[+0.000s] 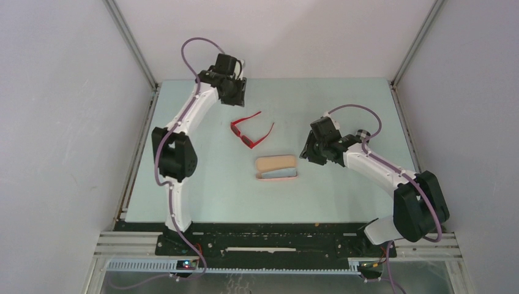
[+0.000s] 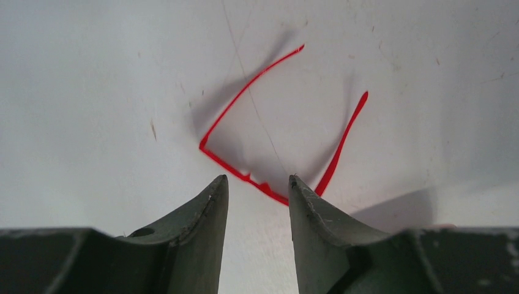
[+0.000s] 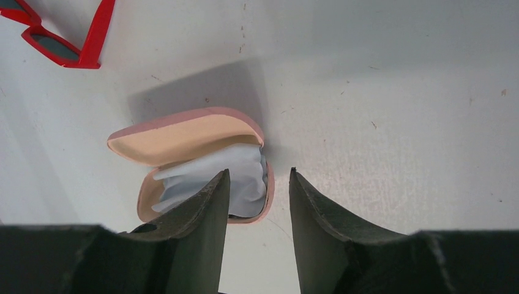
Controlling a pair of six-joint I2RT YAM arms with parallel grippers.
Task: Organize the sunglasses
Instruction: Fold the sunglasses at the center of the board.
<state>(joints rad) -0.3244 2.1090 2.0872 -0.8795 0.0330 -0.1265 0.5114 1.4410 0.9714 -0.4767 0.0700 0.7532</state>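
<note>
You have the red sunglasses (image 1: 251,130) lying unfolded on the table (image 1: 343,104), apart from the open pink case (image 1: 276,167) nearer the arm bases. Your left gripper (image 2: 257,179) faces their frame, jaws apart and empty. Your right gripper (image 3: 257,173) hovers by the case's end, near its blue cloth (image 3: 242,174), jaws likewise apart

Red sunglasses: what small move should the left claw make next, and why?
Probably lower the left claw onto the front bar of the red sunglasses and close. Its jaws are open and empty, the frame lies just beyond them, and the pink case stands open with a cloth inside.
</note>
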